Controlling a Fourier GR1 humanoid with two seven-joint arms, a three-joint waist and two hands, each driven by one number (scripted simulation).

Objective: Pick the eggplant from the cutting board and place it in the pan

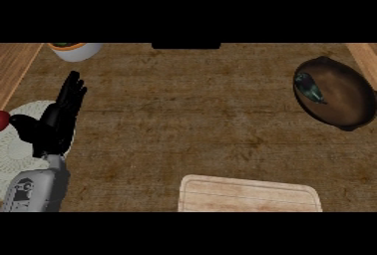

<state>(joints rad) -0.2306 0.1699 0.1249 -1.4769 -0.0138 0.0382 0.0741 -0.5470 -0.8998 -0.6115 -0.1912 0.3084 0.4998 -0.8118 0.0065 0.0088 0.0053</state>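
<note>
The dark eggplant [309,88] lies inside the brown pan [346,102] at the right, against its left wall. The pale wooden cutting board [250,195] sits at the lower middle with nothing on it. My left hand [59,119] is at the left, open, fingers straight and pointing up, resting over a white plate. My right hand does not show.
A white plate [18,149] lies under my left hand, with a red object [4,118] at the left edge. A white bowl [75,50] with something inside stands at the top left. A dark block [185,45] sits at the top middle.
</note>
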